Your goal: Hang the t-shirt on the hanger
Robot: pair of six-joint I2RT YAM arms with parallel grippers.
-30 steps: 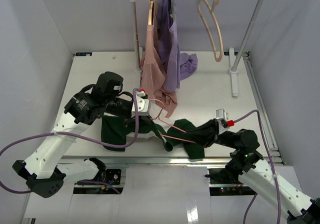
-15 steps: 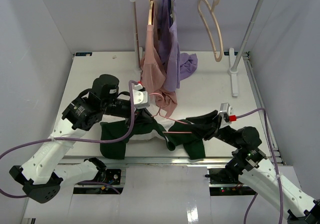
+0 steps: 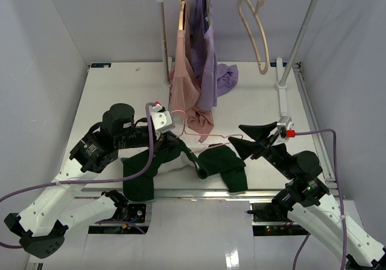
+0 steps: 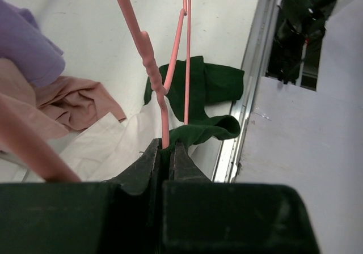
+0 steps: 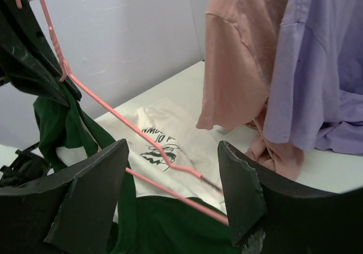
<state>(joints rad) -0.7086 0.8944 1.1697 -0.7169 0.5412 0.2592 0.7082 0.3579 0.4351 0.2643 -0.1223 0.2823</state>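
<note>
Your right claw [image 3: 240, 140] has just spread open above the t-shirt [image 3: 222, 161] at the desk's [image 3: 120, 89] near edge, leaving only your left claw [image 4: 165, 152] pinching the hanger [image 4: 150, 67], which looks not yet fully threaded.

hanger [image 4: 165, 118] over t-shirt [image 3: 223, 164] on table [image 3: 120, 83]

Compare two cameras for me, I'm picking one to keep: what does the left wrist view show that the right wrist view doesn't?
Only left wrist: the table's metal edge rail. Only right wrist: the open right tool and the t-shirt's line drawing. Both: the hanger clamped in the shut left tool, the t-shirt, the dusty-pink garment, the lilac garment.
</note>
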